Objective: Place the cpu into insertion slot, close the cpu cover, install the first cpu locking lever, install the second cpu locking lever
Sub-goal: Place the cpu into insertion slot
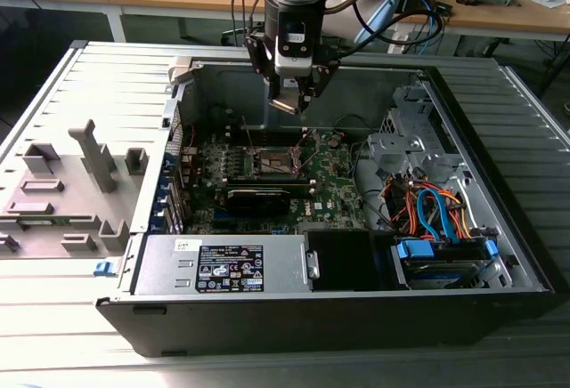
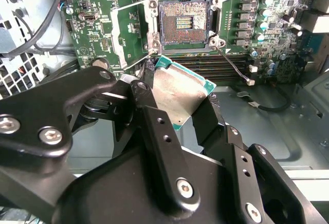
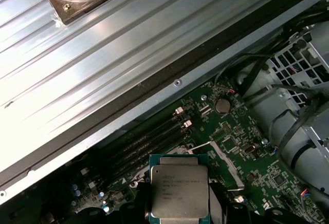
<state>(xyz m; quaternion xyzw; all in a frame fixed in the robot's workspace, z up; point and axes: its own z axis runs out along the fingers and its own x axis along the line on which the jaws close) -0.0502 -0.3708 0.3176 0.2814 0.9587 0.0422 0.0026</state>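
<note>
Exterior view: the gripper (image 1: pixel 288 103) hangs over the open computer case (image 1: pixel 338 317), clear of its walls, with the socket (image 1: pixel 272 164) unobstructed below. Second wrist view: the jaws clamp the chip (image 2: pixel 180 93) by opposite edges, and the cover (image 2: pixel 117 34) is swung aside. First wrist view: small print lines the chip's lid.

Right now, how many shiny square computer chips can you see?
1. The cpu is gripped between the fingers, held up in the air and apart from the empty insertion slot. Another chip could be hidden under other parts.
</note>
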